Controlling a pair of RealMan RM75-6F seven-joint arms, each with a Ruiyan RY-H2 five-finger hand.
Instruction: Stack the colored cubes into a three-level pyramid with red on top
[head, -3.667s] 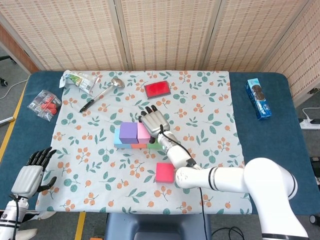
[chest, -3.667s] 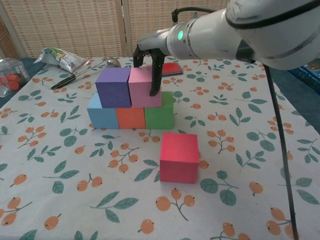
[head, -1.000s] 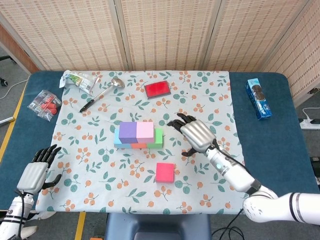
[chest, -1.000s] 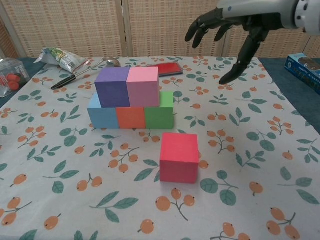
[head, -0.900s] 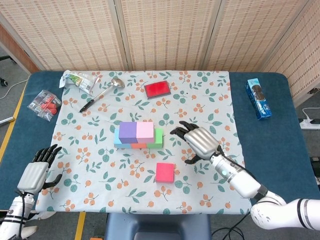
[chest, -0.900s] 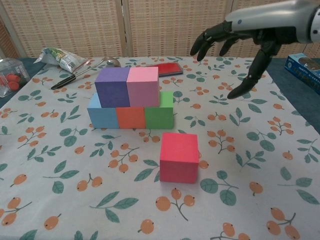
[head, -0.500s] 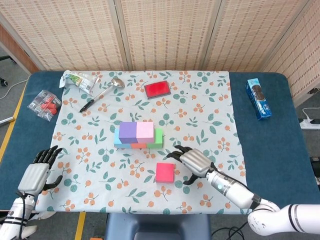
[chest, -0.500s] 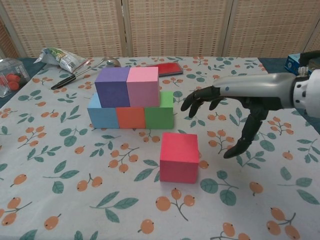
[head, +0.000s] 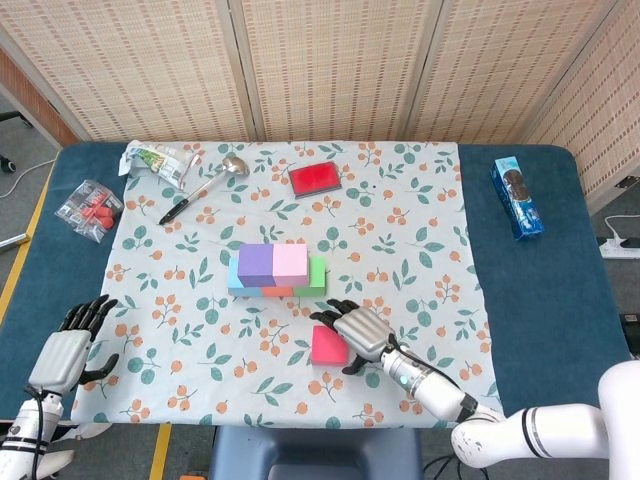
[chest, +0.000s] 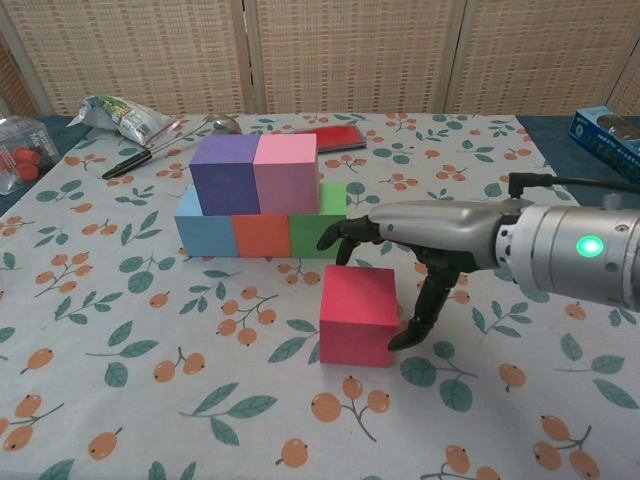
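Down from mid-air, my right hand (chest: 395, 262) now straddles the red cube (chest: 358, 314), fingers apart, and should squeeze opposite faces squarely before lifting.

blue table (head: 545, 290) under floral cloth (head: 420, 215)

Three cubes sat in a row (chest: 262, 236) mid-table, with two more cubes (chest: 256, 172) side by side on top of them. Nearer the robot, apart from the stack, a single cube (chest: 358, 313) lay on the cloth (head: 420, 230). The right hand (chest: 420, 240) arched over it, fingers above its far edge, thumb down at its right side. The left hand (head: 62, 358) rested at the table's near left corner. A spoon (head: 205, 185) and a packet (head: 155, 160) lay at the far left.
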